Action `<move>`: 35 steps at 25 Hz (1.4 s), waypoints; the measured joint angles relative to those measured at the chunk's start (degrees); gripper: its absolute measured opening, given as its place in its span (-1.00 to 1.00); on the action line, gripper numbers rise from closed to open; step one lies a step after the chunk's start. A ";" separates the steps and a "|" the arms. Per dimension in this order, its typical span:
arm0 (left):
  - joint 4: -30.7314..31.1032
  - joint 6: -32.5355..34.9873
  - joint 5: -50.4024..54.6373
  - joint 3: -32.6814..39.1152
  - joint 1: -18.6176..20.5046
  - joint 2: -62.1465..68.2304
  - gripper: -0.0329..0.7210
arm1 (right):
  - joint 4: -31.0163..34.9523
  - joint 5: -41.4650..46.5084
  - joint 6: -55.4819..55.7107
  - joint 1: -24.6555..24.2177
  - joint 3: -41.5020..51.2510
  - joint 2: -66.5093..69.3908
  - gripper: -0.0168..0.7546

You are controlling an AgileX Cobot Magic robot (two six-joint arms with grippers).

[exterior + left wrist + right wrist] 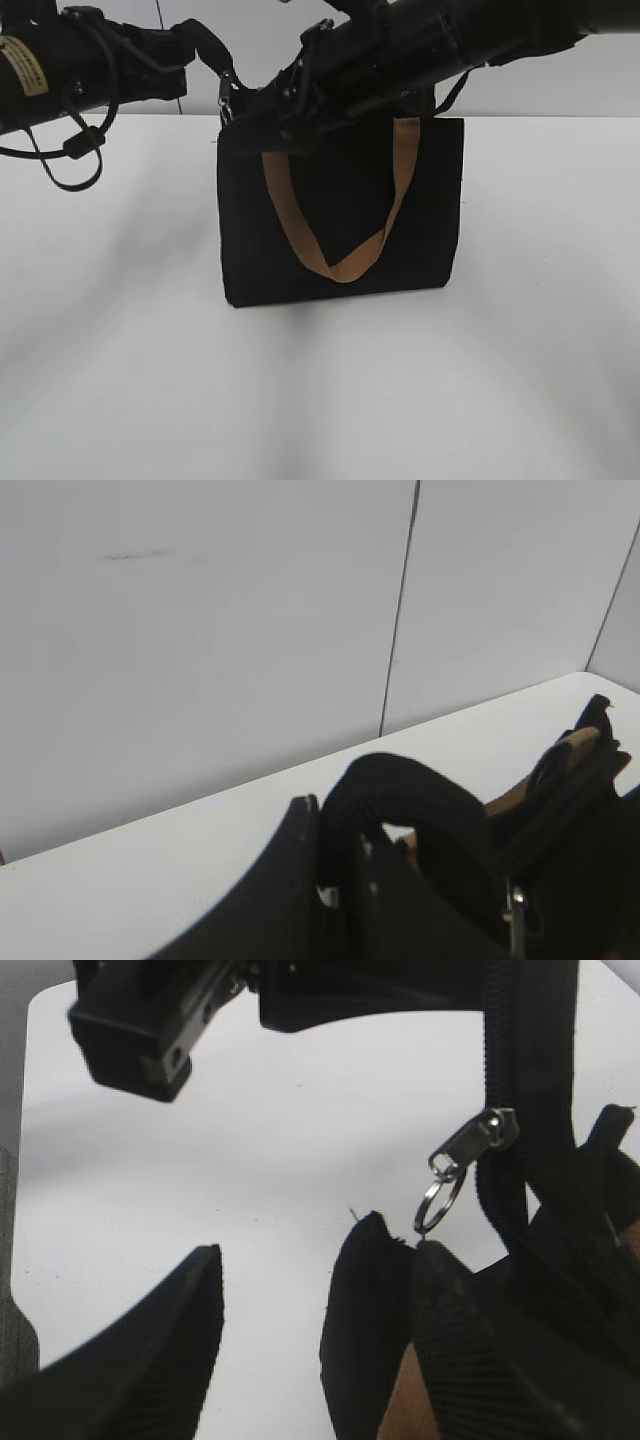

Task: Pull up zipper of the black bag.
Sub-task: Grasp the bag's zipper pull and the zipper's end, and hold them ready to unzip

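- While upright on the table [120,380], the black bag [340,270] fills mid-scene.
- Zipper [470,1155] sits at the bag's top left corner, zip line running left–right.
- Right gripper [320,1350], nearer, jaws parted, pull ring just beside one finger.
- Left gripper [335,880]: closed.

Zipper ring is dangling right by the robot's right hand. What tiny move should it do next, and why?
Probably shift the right hand sideways until the ring of the zipper sits between its fingers, then pinch. The fingers are spread apart and the ring hangs at one fingertip, ungripped, so it cannot pull along the black bag yet.
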 joint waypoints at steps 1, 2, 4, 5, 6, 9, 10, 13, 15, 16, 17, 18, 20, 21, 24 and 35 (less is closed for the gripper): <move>-0.09 -0.35 1.13 -0.58 0.00 0.00 -0.85 | 0.13 -0.46 0.00 0.00 -0.49 0.66 0.21; -0.12 -0.80 2.03 -1.17 0.00 0.00 -0.85 | 0.27 -1.29 0.00 0.00 -0.70 1.14 0.21; -0.12 -1.38 3.12 -1.72 0.00 0.00 -0.85 | 1.06 -2.54 0.00 0.00 -0.88 1.82 0.21; -0.12 -1.50 3.45 -1.74 0.00 0.00 -0.85 | 1.76 -3.18 0.00 0.00 -0.88 2.04 0.21; -0.12 -1.71 3.88 -1.74 -0.12 0.00 -0.85 | 2.75 -3.84 0.00 0.00 -0.88 2.28 0.21; -0.12 -2.49 4.25 -1.74 -0.52 0.00 -0.85 | 6.15 -5.22 0.00 0.00 -1.02 3.29 0.21; -0.12 -2.88 4.25 -1.74 -0.71 0.00 -0.85 | 7.18 -5.30 0.00 0.00 -1.02 3.66 0.21; -0.12 -3.17 4.25 -1.74 -0.99 0.00 -0.85 | 8.27 -5.23 0.00 0.00 -1.02 4.79 0.21; -0.12 -3.18 4.25 -1.74 -1.10 0.00 -0.85 | 8.48 -4.64 0.00 0.00 -1.02 5.15 0.21; -0.13 -3.18 4.25 -1.74 -1.16 0.00 -0.85 | 8.54 -4.20 0.00 0.00 -1.02 5.15 0.20; -0.13 -3.18 4.25 -1.74 -1.16 0.00 -0.85 | 8.75 -3.61 0.00 0.00 -1.07 5.15 0.18; -0.20 -3.18 4.30 -1.74 -1.16 -0.05 -0.85 | 8.93 -3.20 0.00 0.00 -1.07 5.15 0.15; -0.20 -3.18 4.35 -1.74 -1.16 -0.31 -0.85 | 8.93 -3.05 0.00 0.00 -1.07 5.15 0.08; -0.25 -3.18 4.47 -1.74 -1.16 -0.72 -0.85 | 8.98 -3.11 0.00 0.00 -1.07 5.15 0.04; -0.62 -3.18 4.47 -1.74 -1.16 -1.83 -0.86 | 9.13 -3.75 0.00 0.00 -1.07 5.15 -0.03; -0.68 -3.58 5.08 -1.74 -1.26 -2.18 -0.86 | 16.92 -7.90 -0.06 0.00 -1.07 5.15 -0.11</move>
